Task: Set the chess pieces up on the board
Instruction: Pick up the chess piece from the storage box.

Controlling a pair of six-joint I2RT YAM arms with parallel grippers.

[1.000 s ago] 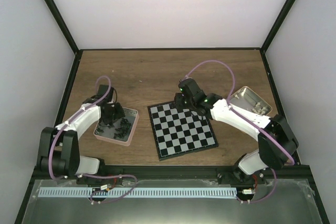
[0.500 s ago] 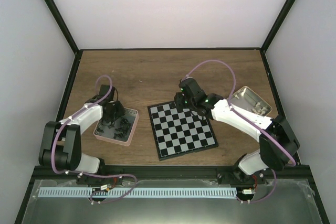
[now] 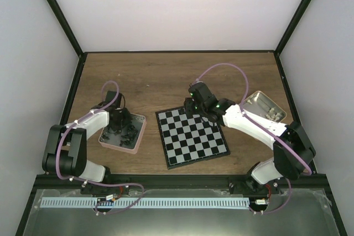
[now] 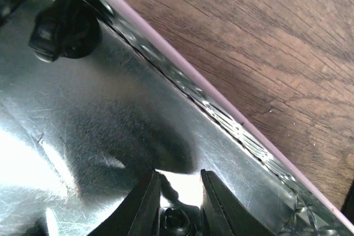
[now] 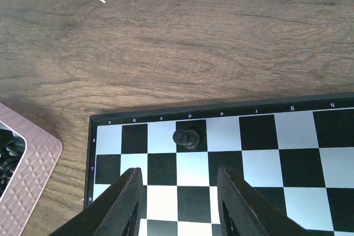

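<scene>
Board (image 3: 192, 136) flat, skewed, near table (image 3: 166, 75) front edge. One black piece (image 5: 186, 138) upright, far-row dark square; other black pieces (image 3: 124, 132) in tray (image 3: 139, 136).

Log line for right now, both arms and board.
left gripper: straddles black piece in pink-rimmed tray, grip unconfirmed | right gripper: open over board | placed piece: on edge row

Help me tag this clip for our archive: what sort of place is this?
Likely a robot lab test cell, not a home: plain white walls in a black frame enclose a wooden table, with the left arm and right arm bolted at its near edge.
</scene>
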